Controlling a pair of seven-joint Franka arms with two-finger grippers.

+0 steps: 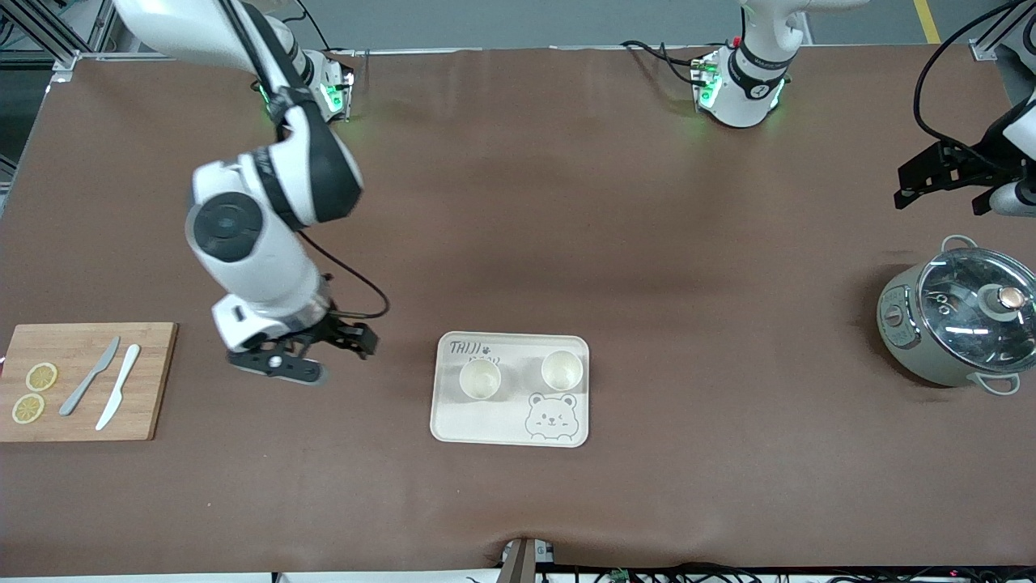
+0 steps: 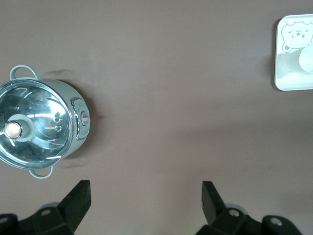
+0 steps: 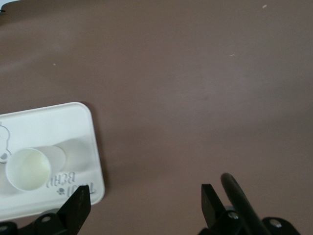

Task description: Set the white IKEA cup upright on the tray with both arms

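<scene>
The cream tray [image 1: 469, 421] with its bear drawing lies in the middle of the table, toward the front camera. Two white cups stand upright on it, mouths up: one [image 1: 480, 378] toward the right arm's end and one [image 1: 562, 370] toward the left arm's end. My right gripper [image 1: 340, 356] hangs open and empty over bare table beside the tray. Its wrist view shows the tray's corner [image 3: 58, 122], one cup [image 3: 29, 169] and the empty right gripper [image 3: 145, 198]. My left gripper [image 1: 943, 198] is open and empty above the table near the pot, as its wrist view confirms [image 2: 145, 196].
A grey-green pot [image 1: 963, 320] with a glass lid stands at the left arm's end, also in the left wrist view [image 2: 41, 127]. A wooden cutting board [image 1: 154, 380] with two lemon slices and two knives lies at the right arm's end.
</scene>
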